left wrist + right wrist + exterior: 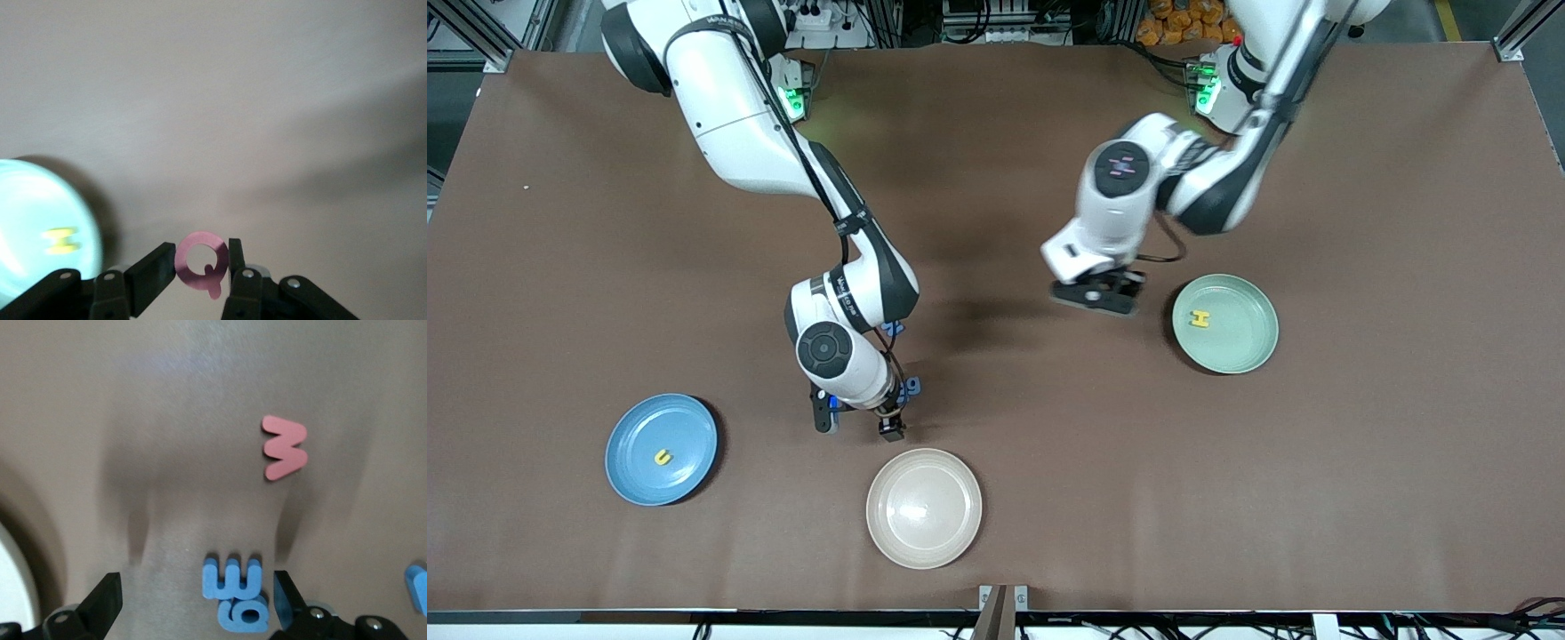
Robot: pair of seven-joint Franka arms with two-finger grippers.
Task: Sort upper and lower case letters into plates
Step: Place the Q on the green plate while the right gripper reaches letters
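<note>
My left gripper (1096,299) is shut on a red Q (202,262) and holds it above the table beside the mint green plate (1240,351). A yellow H (1200,318) lies in that plate; plate (27,213) and H (61,241) also show in the left wrist view. My right gripper (858,420) is open, low over the table, with a blue w (231,578) and a blue g (244,613) between its fingers, close to one finger (285,597). A red w (285,447) lies apart from them. The blue plate (636,427) holds a yellow u (662,457).
A beige plate (924,507) lies near the front table edge, just nearer to the front camera than my right gripper; its rim (12,593) shows in the right wrist view. Another blue letter (417,587) lies beside the pair. A blue piece (892,329) shows by the right arm's wrist.
</note>
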